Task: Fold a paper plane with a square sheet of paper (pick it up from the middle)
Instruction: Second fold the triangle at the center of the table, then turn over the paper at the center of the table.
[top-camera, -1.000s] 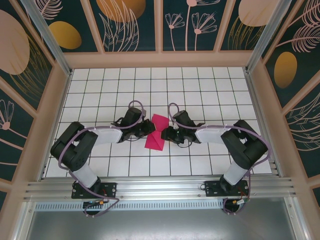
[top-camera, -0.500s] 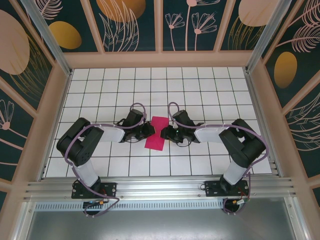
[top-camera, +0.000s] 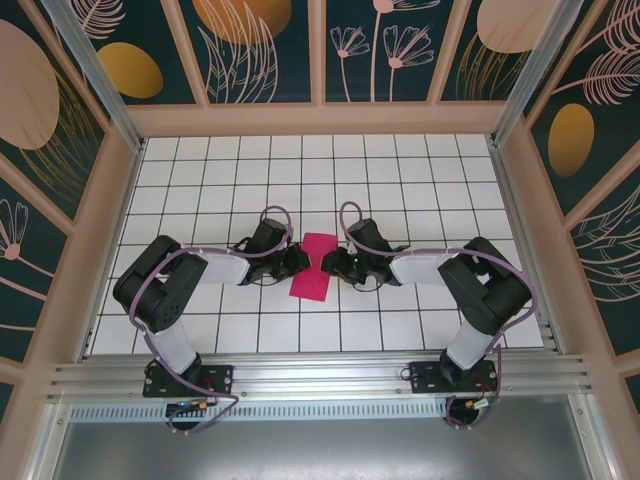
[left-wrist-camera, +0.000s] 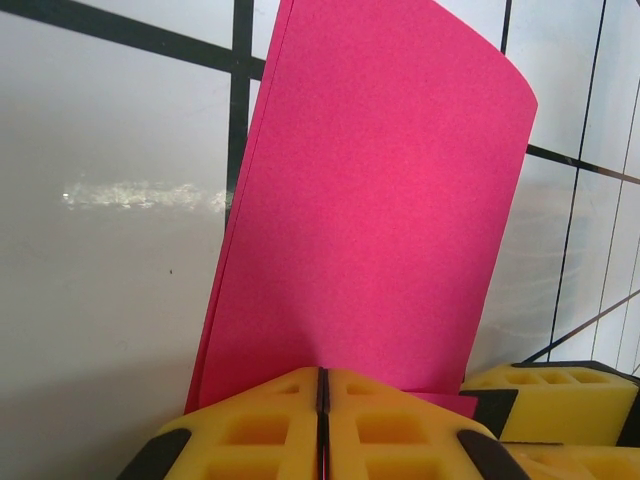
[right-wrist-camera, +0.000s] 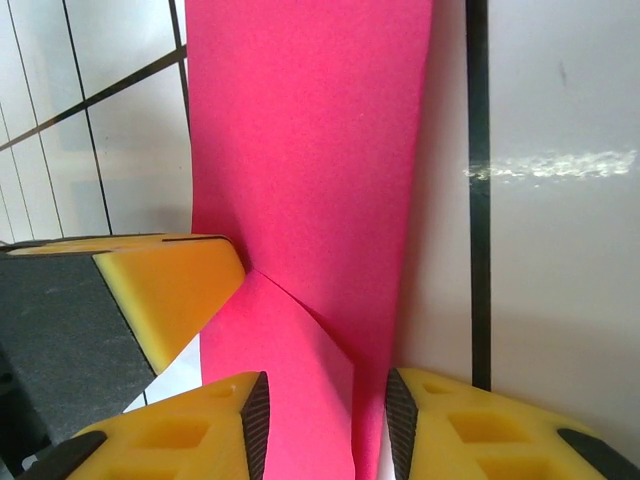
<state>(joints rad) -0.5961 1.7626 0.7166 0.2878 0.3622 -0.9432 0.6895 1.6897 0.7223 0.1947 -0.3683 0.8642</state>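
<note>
The square sheet of paper (top-camera: 314, 266) is magenta-pink and lies folded into a narrow strip in the middle of the white grid table. My left gripper (top-camera: 298, 262) is at its left edge. In the left wrist view its yellow fingers (left-wrist-camera: 322, 385) are shut, tips resting on the paper's (left-wrist-camera: 380, 200) near edge. My right gripper (top-camera: 331, 264) is at the strip's right edge. In the right wrist view it (right-wrist-camera: 325, 420) stands open, and a raised flap of the paper (right-wrist-camera: 310, 150) lies between its fingers without touching the pads. The left gripper's finger (right-wrist-camera: 170, 290) sits at that flap's far corner.
The white grid table (top-camera: 420, 180) is fenced by a wooden frame with patterned walls (top-camera: 110, 200). An aluminium rail (top-camera: 320, 378) runs along the near edge by the arm bases. Both arms bend inward toward the centre.
The paper's spread flaps have closed into one narrow strip. My left arm's elbow has swung up and back, and my right gripper has drawn slightly to the right.
</note>
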